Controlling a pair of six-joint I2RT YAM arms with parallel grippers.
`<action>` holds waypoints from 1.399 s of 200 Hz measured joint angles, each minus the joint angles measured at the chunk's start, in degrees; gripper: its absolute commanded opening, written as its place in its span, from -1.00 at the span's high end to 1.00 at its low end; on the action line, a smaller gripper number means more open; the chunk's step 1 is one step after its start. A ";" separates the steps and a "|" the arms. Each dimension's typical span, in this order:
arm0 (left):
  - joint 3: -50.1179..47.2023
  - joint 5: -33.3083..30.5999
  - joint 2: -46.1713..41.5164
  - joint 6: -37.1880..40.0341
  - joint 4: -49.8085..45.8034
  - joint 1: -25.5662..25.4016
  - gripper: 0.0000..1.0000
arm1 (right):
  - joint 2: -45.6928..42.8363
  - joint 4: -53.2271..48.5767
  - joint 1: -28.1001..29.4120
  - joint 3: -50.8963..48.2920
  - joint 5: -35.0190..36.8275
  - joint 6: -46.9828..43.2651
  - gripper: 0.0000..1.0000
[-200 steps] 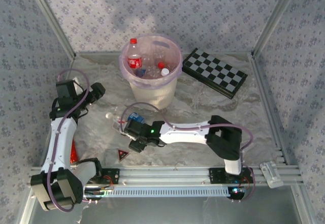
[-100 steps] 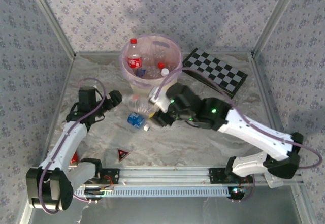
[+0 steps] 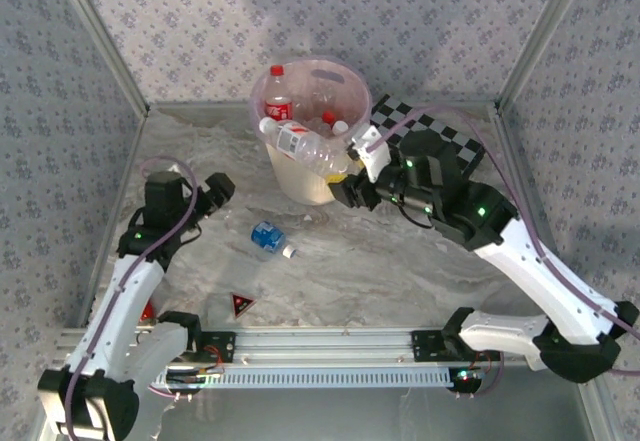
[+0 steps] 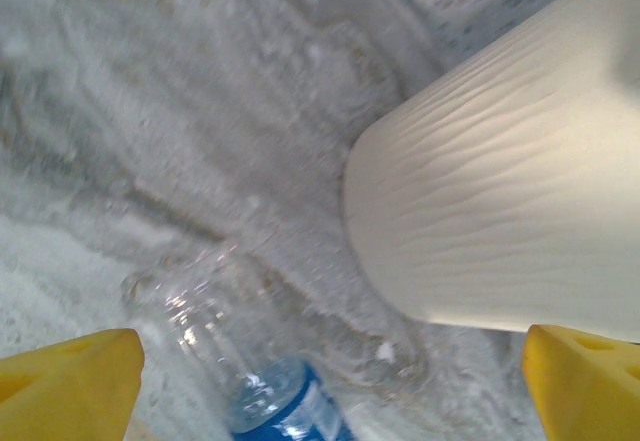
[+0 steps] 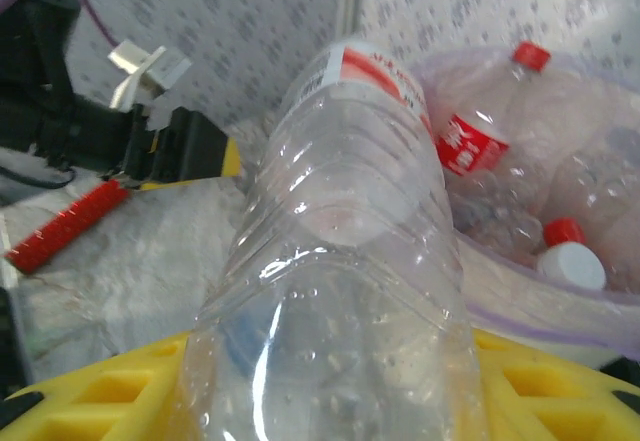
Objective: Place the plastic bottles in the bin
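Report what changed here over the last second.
The right gripper lifted a clear red-labelled plastic bottle from the table up to the rim of the cream-white bag-lined bin, which shifted slightly right. The open left gripper moved towards the small blue-labelled bottle, which stayed put, like the black-and-white checkerboard.

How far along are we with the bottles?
Done: several bottles sit in the bin. In hand: the right tool holds a red-labelled bottle at the bin's rim. Left: a blue-labelled bottle lies on the table near the open left tool.
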 measured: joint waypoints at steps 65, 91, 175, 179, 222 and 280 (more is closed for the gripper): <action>11.91 11.04 -0.07 -7.67 8.44 0.00 -0.92 | -6.34 19.32 0.22 -15.67 -2.89 -0.87 -0.19; 15.93 15.58 4.55 -15.85 18.93 -0.46 -0.92 | -5.53 22.64 0.22 -17.64 -2.95 -1.40 -0.19; 19.41 16.76 12.66 -25.33 28.41 -7.85 -0.51 | -2.14 33.81 3.54 -19.93 -3.08 -2.01 -0.20; 19.41 16.74 12.68 -25.73 28.63 -7.89 -0.46 | -1.84 34.03 3.65 -19.93 -3.06 -2.05 -0.20; 21.66 15.10 13.40 -25.00 27.47 -7.78 0.20 | 1.01 35.89 5.29 -19.87 -0.50 -3.80 -0.26; 30.36 14.19 17.51 -19.34 23.04 -8.15 0.80 | 3.61 34.18 5.79 -18.56 1.60 -5.27 -1.00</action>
